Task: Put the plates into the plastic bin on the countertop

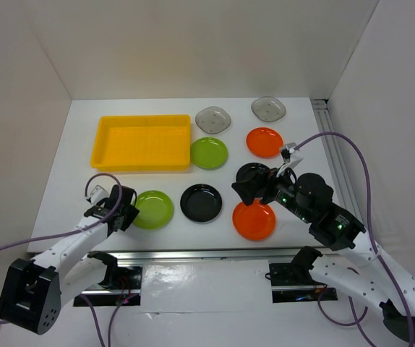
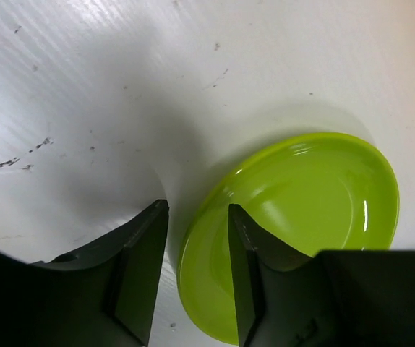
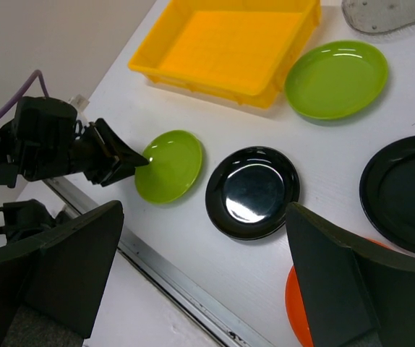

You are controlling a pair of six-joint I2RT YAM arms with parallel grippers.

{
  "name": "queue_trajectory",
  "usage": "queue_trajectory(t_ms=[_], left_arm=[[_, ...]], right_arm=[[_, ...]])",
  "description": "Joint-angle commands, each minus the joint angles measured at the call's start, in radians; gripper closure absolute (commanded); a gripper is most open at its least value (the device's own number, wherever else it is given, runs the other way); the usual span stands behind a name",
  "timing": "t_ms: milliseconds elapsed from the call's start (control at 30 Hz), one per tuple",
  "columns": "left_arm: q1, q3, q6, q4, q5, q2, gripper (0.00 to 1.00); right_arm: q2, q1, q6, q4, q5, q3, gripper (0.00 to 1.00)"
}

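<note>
I work in what looks like a robot lab test cell: a plain white countertop [image 1: 74, 177] boxed in by bare white walls [image 1: 193, 43], an aluminium rail [image 1: 193, 254] along its near edge, purple cables [image 1: 370, 195] trailing on the right

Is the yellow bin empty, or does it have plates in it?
Empty. The yellow bin shows only its bare floor; all plates lie outside it.

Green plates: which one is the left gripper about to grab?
The front green plate, its rim inside the left gripper. The other green plate sits beside the yellow bin.
</note>
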Motion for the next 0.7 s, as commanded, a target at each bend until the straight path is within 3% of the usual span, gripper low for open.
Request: queue_trajectory(t_ms=[0, 133, 267, 400, 500, 533, 667], left_arm=[[0.004, -0.022, -0.04, -0.064, -0.034, -0.023, 0.49], [0.004, -0.01, -0.027, -0.055, -0.034, 0.023, 0.51], [0.004, 0.024, -0.014, -0.055, -0.024, 0.095, 0.63], [0.004, 0.035, -0.005, -0.045, -0.024, 0.136, 0.64], [0.004, 0.044, -0.005, -0.045, -0.024, 0.136, 0.81], [0.004, 0.044, -0.016, -0.055, -0.024, 0.136, 0.94], [0.004, 0.035, -0.027, -0.064, -0.024, 0.116, 0.96]], right_arm=[[-0.017, 0.006, 0.008, 0.011, 0.027, 0.009, 0.0], [-0.035, 0.006, 0.017, 0.002, 0.036, 0.019, 0.0], [-0.045, 0.006, 0.017, 0.002, 0.036, 0.019, 0.0], [-0.045, 0.006, 0.017, -0.007, 0.036, 0.019, 0.0], [-0.054, 0.006, 0.017, -0.007, 0.036, 0.019, 0.0], [-0.054, 0.006, 0.017, -0.007, 0.036, 0.019, 0.0], [-0.054, 0.006, 0.017, -0.017, 0.047, 0.028, 0.0]])
